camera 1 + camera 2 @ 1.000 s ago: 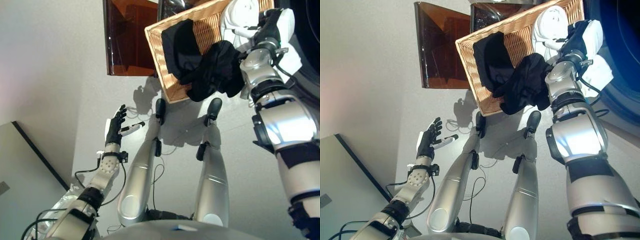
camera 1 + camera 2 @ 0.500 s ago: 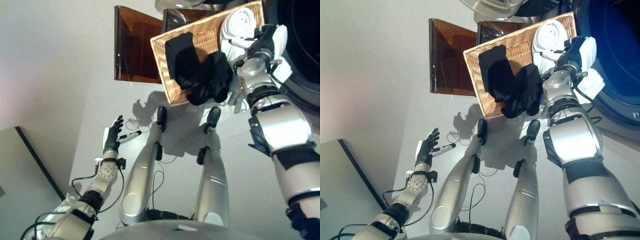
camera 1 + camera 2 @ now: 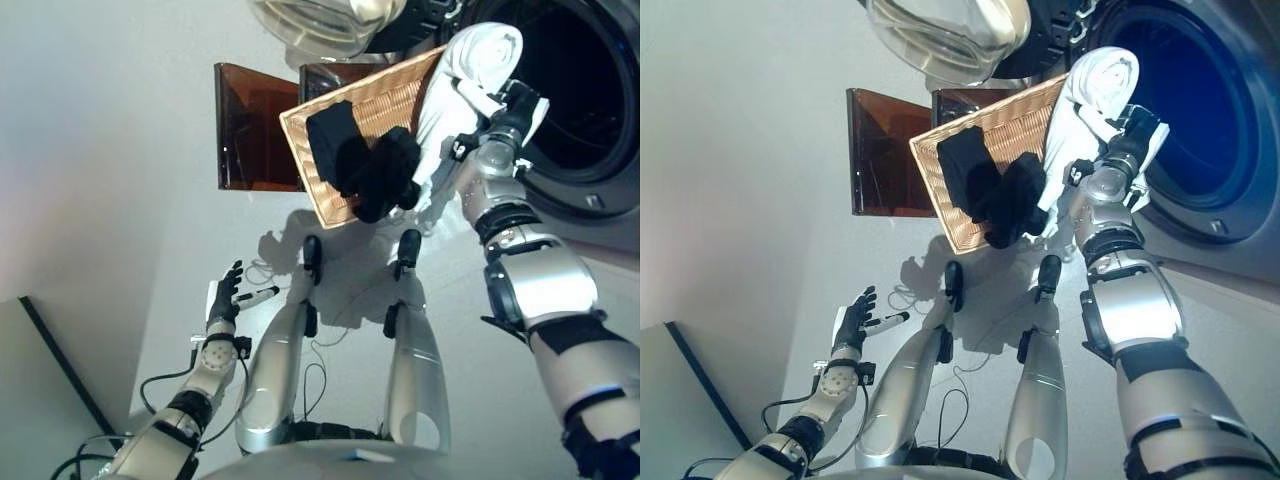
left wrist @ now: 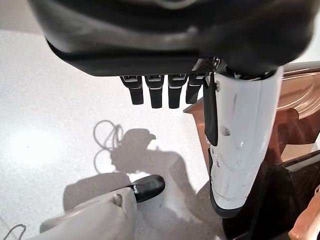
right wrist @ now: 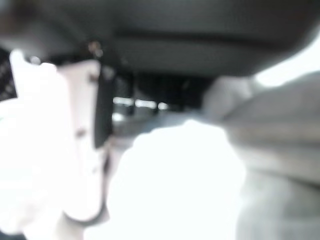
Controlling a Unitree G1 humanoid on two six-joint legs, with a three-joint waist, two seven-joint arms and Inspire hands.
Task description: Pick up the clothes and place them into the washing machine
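My right hand (image 3: 512, 103) is shut on a white garment (image 3: 475, 55), which hangs from it just in front of the washing machine's dark drum opening (image 3: 585, 90). In the right wrist view the white garment (image 5: 175, 170) fills most of the picture past the thumb. Black clothes (image 3: 365, 165) lie heaped in the wicker basket (image 3: 385, 100) on the floor, spilling over its near rim. My left hand (image 3: 224, 298) hangs low at the left over the floor, open and holding nothing; its thumb (image 4: 240, 145) stands out straight.
The washer's round glass door (image 3: 320, 22) stands swung open above the basket. A brown translucent box (image 3: 250, 125) sits on the floor left of the basket. A grey panel edge (image 3: 40, 400) shows at the lower left.
My right hand has raised the white garment out of the basket and toward the drum opening. The camera has shifted, bringing more of the washer into view. The left hand stays open.
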